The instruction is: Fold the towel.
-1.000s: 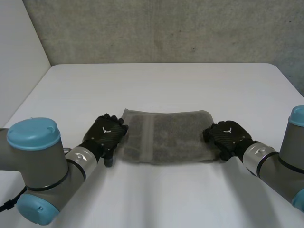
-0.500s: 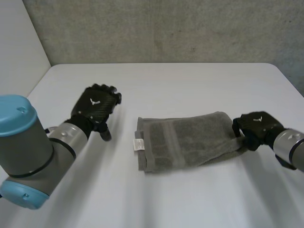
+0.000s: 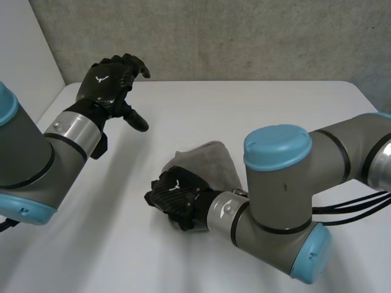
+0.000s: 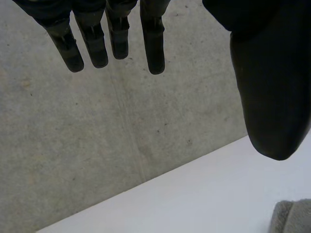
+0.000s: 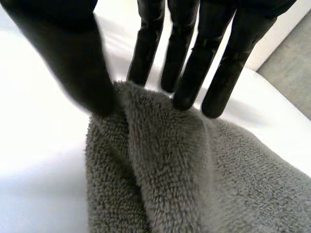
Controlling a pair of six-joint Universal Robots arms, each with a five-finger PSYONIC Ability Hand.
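Observation:
The grey towel (image 3: 211, 163) lies bunched and doubled over in the middle of the white table (image 3: 256, 110). My right hand (image 3: 177, 198) is low on the towel's left end, its arm reaching across from the right. In the right wrist view a raised ridge of the towel (image 5: 146, 145) stands between the thumb and the straight fingers (image 5: 194, 58), which pinch it. My left hand (image 3: 110, 79) is lifted high at the back left, well clear of the towel, open. In its own wrist view its fingers (image 4: 114, 39) are straight, and a towel corner (image 4: 291, 217) shows beyond the thumb.
A grey concrete wall (image 3: 214, 36) runs behind the table's far edge. My right arm's big elbow (image 3: 281, 183) hangs over the table's front right. Bare tabletop stretches to the left of and behind the towel.
My right hand has carried the towel's right end across to the left, doubling the towel over. My left hand let go of the left end and rose up and back to the left.

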